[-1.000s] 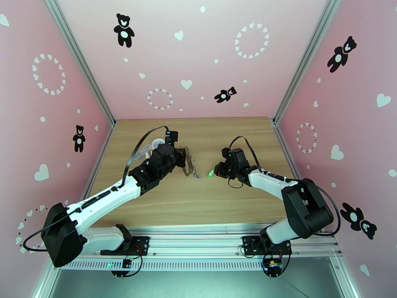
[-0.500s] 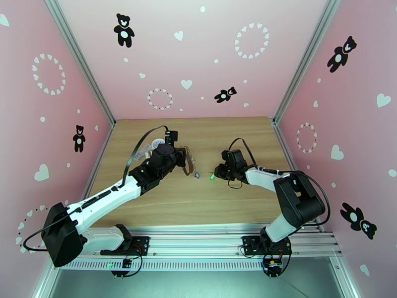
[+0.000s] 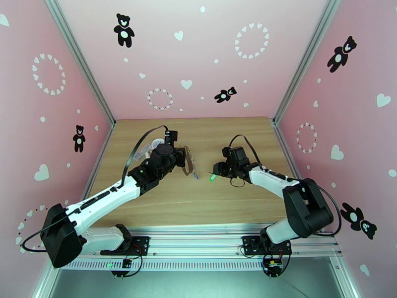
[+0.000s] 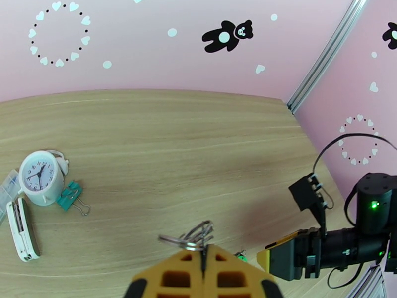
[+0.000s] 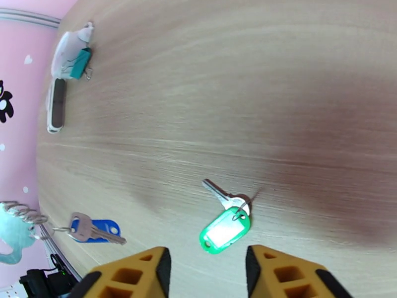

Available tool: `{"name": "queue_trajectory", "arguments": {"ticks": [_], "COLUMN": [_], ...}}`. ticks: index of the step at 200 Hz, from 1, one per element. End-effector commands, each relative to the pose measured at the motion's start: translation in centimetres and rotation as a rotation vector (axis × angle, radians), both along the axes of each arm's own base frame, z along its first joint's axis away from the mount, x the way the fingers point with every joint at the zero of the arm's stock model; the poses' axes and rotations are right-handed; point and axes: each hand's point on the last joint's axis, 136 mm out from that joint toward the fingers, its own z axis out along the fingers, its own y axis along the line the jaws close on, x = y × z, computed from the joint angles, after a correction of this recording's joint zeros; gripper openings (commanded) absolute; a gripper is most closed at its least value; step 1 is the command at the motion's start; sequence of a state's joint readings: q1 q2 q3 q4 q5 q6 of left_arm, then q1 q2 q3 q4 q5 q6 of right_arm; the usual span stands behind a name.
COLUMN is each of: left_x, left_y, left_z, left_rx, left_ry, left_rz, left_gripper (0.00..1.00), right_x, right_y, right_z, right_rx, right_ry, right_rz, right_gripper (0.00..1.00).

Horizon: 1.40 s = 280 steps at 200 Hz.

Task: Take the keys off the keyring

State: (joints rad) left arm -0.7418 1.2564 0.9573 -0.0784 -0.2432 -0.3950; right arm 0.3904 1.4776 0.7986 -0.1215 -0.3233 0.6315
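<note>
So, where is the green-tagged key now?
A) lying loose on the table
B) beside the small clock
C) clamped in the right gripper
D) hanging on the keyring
A: in the right wrist view the green-tagged key lies flat on the table, joined to nothing, just ahead of the open right gripper, while the blue-tagged key is linked to the keyring.
</note>
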Motion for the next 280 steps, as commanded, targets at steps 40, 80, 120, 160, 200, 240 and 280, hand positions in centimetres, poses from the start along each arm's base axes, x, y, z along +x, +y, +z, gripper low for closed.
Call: {"name": "queue_trajectory", "arguments": {"ticks": [40, 80, 120, 160, 200, 240, 280], "left_x": [-2.5, -5.5, -8.0, -9.6, -10.6, -11.1, -11.3], "left_y": [0.8, -0.4, -1.2, -1.8, -2.5, -3.4, -3.9], "left_z": [7.4, 11.1, 14.2, 16.6, 18.5, 19.4, 20.3], "left_rx": [-0.020, -0.076, -0.087, -0.084, -0.097, -0.117, -0.135], "left_ry": [-0.146, -0.206, -0.273, -0.342, -0.383, -0.390, -0.400], "left_rz": [-0.115, -0.287, -0.428, -0.524, -0.595, -0.654, -0.682], "left_gripper": [0.00, 0.00, 0.00, 0.00, 0.00, 0.00, 0.00], "right_x": [-2.0, -4.9, -8.9, -12.6, -13.6, -12.7, -12.5], "right_y": [-1.4, -0.8, 1.5, 4.4, 5.9, 7.0, 8.5], "right_z": [8.7, 14.0, 18.1, 19.0, 19.0, 18.6, 19.3], "right_rx": [0.008, 0.057, 0.079, 0.056, 0.012, -0.006, 0.064], "right_ry": [-0.262, -0.494, -0.735, -0.891, -1.032, -1.094, -1.119], "right_rz": [0.051, 0.177, 0.375, 0.606, 0.686, 0.710, 0.739], "right_gripper": [0.56, 0.57, 0.58, 0.60, 0.60, 0.60, 0.61]}}
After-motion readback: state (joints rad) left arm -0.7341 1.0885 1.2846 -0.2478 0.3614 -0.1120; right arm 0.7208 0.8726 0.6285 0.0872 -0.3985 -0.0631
